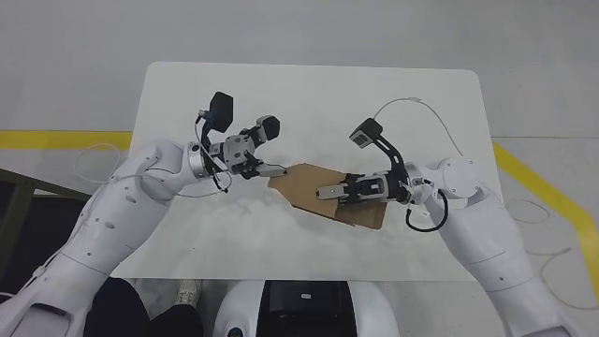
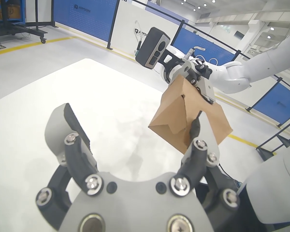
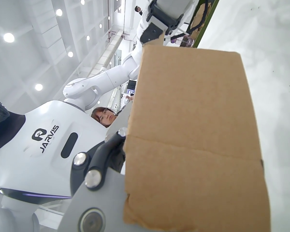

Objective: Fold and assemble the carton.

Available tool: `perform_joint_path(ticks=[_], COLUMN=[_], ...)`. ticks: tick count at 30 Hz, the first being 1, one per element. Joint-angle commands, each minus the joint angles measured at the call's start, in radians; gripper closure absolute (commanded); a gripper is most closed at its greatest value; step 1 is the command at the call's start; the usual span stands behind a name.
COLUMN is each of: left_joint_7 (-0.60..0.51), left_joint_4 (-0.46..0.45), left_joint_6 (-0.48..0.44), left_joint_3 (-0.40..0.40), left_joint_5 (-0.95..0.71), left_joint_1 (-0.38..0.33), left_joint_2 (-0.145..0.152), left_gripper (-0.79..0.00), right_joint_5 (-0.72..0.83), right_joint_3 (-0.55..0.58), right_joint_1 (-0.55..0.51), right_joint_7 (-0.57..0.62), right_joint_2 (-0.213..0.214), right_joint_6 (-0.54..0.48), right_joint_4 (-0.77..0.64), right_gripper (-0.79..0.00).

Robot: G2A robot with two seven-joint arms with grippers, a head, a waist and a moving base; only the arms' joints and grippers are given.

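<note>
Setting: white worktop (image 1: 374, 94) with rounded corners, on a pale grey floor (image 1: 281, 9) marked with a yellow line (image 1: 56, 139). Blue panels (image 2: 87, 18) stand behind a black railing at the back of the hall, as seen from the left wrist.

Item 1, carton (image 1: 323, 192): brown cardboard, partly folded, not yet a closed box.
- Position: over the near middle of the worktop, between the two arms. In the left wrist view it is raised off the surface and tilted.
- Side toward the left arm: faces meet at a ridge, with a small slot and a loose pointed flap.
- From the right wrist: a broad plain panel with one crease across it and an uneven edge nearest the camera.

Item 2, right gripper (image 1: 329, 190): closed down on the carton from the robot's right side.
- One finger (image 2: 207, 94) lies flat on the carton's upper face.
- A second finger (image 3: 119, 124) sits beside the panel in its own wrist view, partly hidden by it.
- It has hold of the cardboard alone.

Item 3, left gripper (image 2: 133, 118): jaws spread wide, nothing clamped between them.
- One fingertip (image 2: 195, 125) touches the carton's near corner by the flap.
- The other finger stands well apart, over bare worktop.
- In the top view it sits at the carton's corner toward the robot's left, its tip meeting the cardboard there.
</note>
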Motion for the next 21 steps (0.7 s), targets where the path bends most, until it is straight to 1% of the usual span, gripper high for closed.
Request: perform_joint_path(ticks=[1,8,17,21], left_joint_7=[-0.003,-0.021,-0.037,-0.043], left_joint_4=[0.004,0.01,-0.016,-0.02], left_joint_6=[0.001,-0.004,-0.004,-0.004], left_joint_3=[0.0,0.001,0.002,0.005], left_joint_5=[-0.006,-0.026,-0.035,-0.036], left_joint_1=[-0.001,-0.003,0.01,0.015], left_joint_2=[-0.003,-0.013,-0.019,-0.022], left_gripper=[-0.785,-0.785,-0.785,-0.785], right_joint_5=[0.0,0.004,0.018,0.047], right_joint_3=[0.0,0.001,0.002,0.005], right_joint_1=[0.0,0.0,-0.001,-0.004], right_joint_7=[0.0,0.003,-0.008,-0.01], right_joint_2=[0.0,0.001,0.0,-0.002], right_joint_6=[-0.001,-0.003,-0.007,-0.013], right_joint_4=[-0.002,-0.005,-0.007,-0.007], right_gripper=[0.0,0.0,0.0,0.0])
